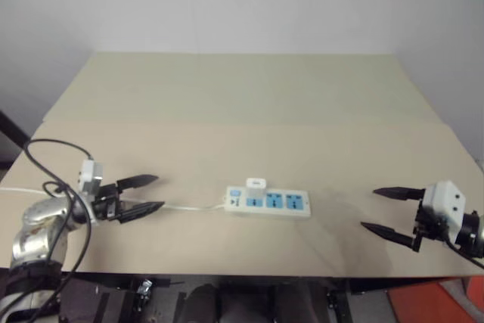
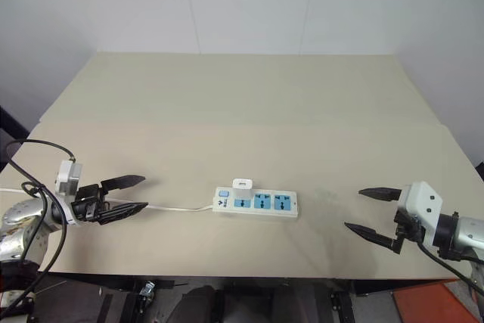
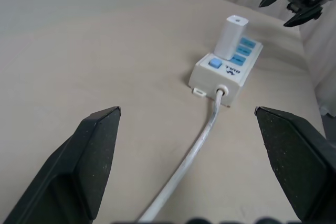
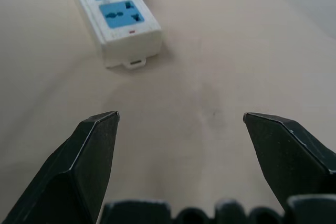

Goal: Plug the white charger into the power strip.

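Note:
The power strip point(image 1: 268, 202) lies flat near the table's front edge, at the middle, its blue sockets facing up. The white charger point(image 1: 256, 184) stands upright in the socket beside the switch end, also visible in the left wrist view point(image 3: 231, 36). My left gripper point(image 1: 159, 192) is open to the left of the strip, over its thin white cord point(image 1: 189, 207), pointing along the cord at the strip. My right gripper point(image 1: 370, 209) is open well to the right of the strip, pointing toward its far end point(image 4: 128, 43). Neither holds anything.
The beige table point(image 1: 242, 104) stretches far behind the strip. Its front edge point(image 1: 227, 271) runs just below both grippers. An orange object point(image 1: 423, 304) sits below the table at the lower right. A white wall stands behind.

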Controlling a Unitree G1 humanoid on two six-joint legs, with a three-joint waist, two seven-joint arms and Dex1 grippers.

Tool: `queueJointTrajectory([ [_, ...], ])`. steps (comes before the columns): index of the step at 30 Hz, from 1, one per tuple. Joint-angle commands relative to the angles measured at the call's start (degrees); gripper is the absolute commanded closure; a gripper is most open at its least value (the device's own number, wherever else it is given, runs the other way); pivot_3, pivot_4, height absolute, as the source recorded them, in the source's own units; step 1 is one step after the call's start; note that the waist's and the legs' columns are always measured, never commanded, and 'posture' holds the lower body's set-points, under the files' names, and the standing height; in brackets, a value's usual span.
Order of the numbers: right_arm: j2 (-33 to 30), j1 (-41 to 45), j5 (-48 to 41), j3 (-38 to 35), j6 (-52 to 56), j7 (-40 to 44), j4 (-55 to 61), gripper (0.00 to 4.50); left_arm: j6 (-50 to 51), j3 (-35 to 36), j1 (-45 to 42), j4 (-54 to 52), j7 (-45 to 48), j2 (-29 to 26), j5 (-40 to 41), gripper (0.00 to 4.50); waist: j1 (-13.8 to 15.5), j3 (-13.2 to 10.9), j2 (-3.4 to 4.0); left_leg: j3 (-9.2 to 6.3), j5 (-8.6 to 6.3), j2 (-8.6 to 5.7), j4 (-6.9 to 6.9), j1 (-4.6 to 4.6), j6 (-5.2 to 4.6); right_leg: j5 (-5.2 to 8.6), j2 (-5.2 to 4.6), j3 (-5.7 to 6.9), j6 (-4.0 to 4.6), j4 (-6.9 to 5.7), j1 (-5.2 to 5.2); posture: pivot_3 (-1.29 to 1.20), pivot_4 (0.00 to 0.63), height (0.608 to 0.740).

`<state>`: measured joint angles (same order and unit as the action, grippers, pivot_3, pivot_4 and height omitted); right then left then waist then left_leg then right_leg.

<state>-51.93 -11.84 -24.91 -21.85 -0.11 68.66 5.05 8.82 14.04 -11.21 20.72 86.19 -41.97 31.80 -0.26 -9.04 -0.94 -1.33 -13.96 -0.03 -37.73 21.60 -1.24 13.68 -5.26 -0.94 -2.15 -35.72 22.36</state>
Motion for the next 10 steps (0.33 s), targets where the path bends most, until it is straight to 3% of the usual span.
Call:
queueJointTrajectory([
  [1, -1.21, -0.85, -0.14, -2.85, 1.69, -1.21, 2.95, 0.00, -0.55, 0.53, 0.16, -1.86, 0.39, -0.04, 0.57, 0.04, 0.01, -0.02, -0.03, 0.00, 0.00, 0.02, 0.00, -0.01, 0.00, 0.01, 0.01, 0.00, -0.02, 0.00, 0.00, 0.00, 0.150, 0.740],
  [10, -0.87, -1.24, -1.11, -3.72, 7.47, -3.59, 4.58, 0.00, -2.13, 0.82, -0.89, 0.64, -0.28, -0.41, -0.75, 0.04, 0.20, -0.03, -0.04, -0.01, 0.00, 0.04, 0.00, 0.04, 0.00, 0.03, 0.05, 0.02, -0.03, 0.03, 0.02, 0.00, 0.150, 0.740],
])
